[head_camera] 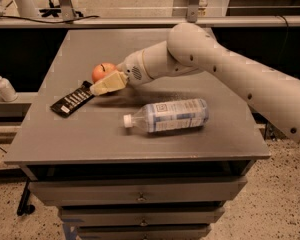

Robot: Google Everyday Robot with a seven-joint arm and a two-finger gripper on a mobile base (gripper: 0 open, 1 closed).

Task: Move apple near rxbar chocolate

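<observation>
Saw the apple point(102, 71) just beside the rxbar chocolate point(71, 99), past its right end. Found the gripper point(108, 84) at that same end, in front of the apple, maybe touching it. Could not tell its grip. Spotted a bottle point(167, 116) right of the rxbar chocolate, apart.

You're looking at the apple point(102, 71), small, round and red-orange with a dark stem on top, at the left of the table point(140, 139). The gripper point(106, 83) sits right in front of it, hiding its lower half. Just beside it lies your rxbar chocolate point(71, 99), a flat black wrapper with white lettering, angled diagonally, upper end nearest the apple.
</observation>
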